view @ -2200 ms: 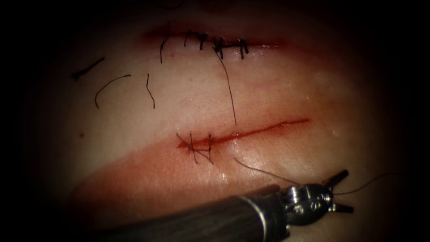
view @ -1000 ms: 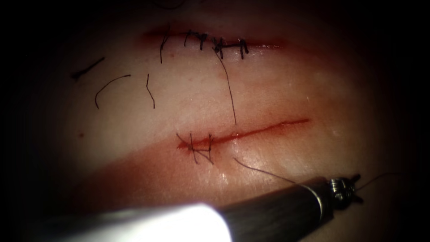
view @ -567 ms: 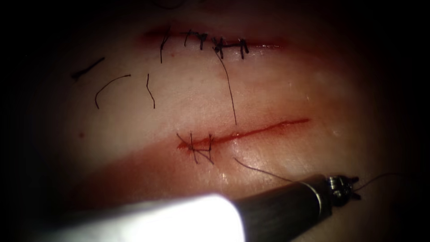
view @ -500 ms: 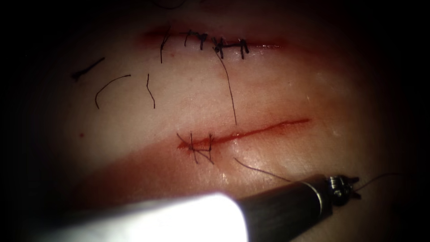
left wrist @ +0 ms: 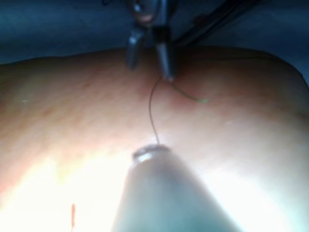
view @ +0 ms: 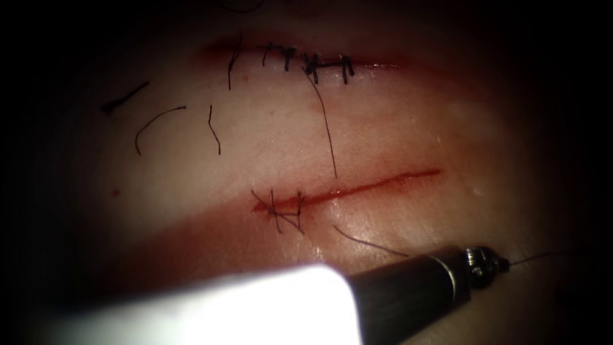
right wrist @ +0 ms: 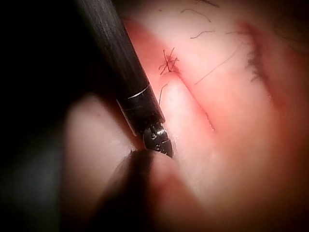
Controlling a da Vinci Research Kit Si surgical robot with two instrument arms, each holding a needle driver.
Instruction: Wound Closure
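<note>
At 10 o'clock on the tissue [view: 396,121] lie three cut ends of thread [view: 156,124], thin, dark and curled. At 12 o'clock a row of dark stitches [view: 306,61] crosses a second red line. The cut [view: 377,185] runs across the centre. Its left end carries crossed stitches [view: 281,207], and the rest, toward 3 o'clock, is a narrow open slit wet with red fluid. The tissue is pale, glossy and soft-looking, rounded like a cushion. The thread [view: 367,241] is hair-fine. It leaves the tissue just at 6 o'clock of the cut and slants toward 4 o'clock under my left shaft [view: 408,294], a dark rod with a metal collar. My left claw [view: 495,262] is at 4 o'clock, low over the tissue. It looks drawn together, with thread trailing off its tip toward 3 o'clock, so I read it as clenched on the thread. In the left wrist view my right claw [left wrist: 149,72] stands parted, and the thread runs up to one tip. I cannot tell whether the thread is caught there. Risks as I judge them: a hard pull could saw the thread into soft tissue or loosen the stitches. The slick strand could slip from my grip. The two claws are close enough to knock together. The loose ends could snag.
</note>
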